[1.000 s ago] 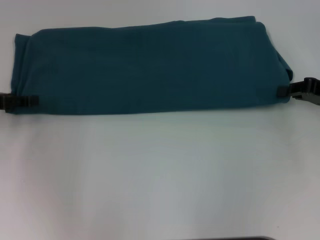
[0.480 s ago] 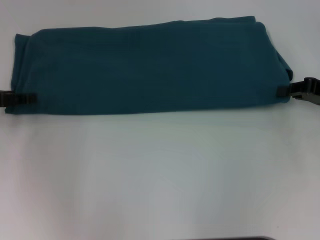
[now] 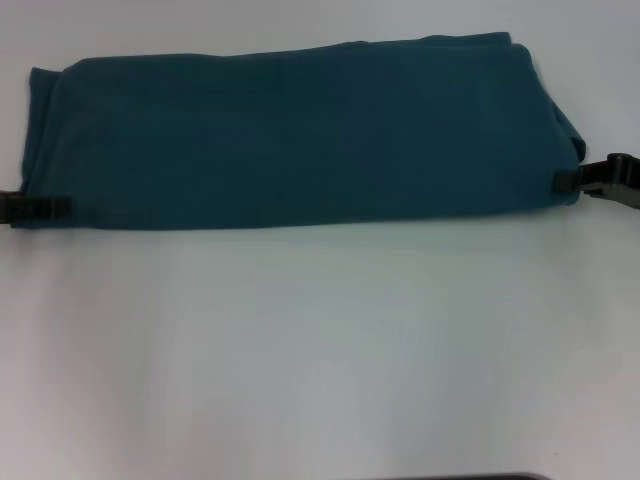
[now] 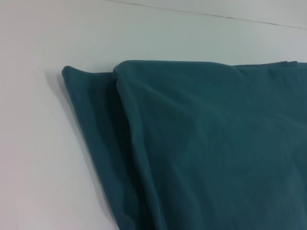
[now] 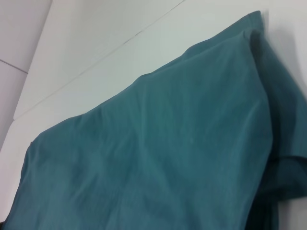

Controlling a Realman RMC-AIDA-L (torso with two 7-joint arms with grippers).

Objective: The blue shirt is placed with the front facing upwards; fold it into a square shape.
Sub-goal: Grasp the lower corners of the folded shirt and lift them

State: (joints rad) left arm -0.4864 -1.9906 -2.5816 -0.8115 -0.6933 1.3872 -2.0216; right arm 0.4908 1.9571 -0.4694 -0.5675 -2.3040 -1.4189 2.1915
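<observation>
I see the blue shirt lying folded into a long plain band across the far half of the white surface, with no print showing on its upper face. My left gripper sits at the shirt's left end by the near corner, its black tip overlapping the cloth edge, and my right gripper is at the shirt's right end near the near corner. I cannot tell from these views whether either set of jaws is clenched on the fabric or released.
</observation>
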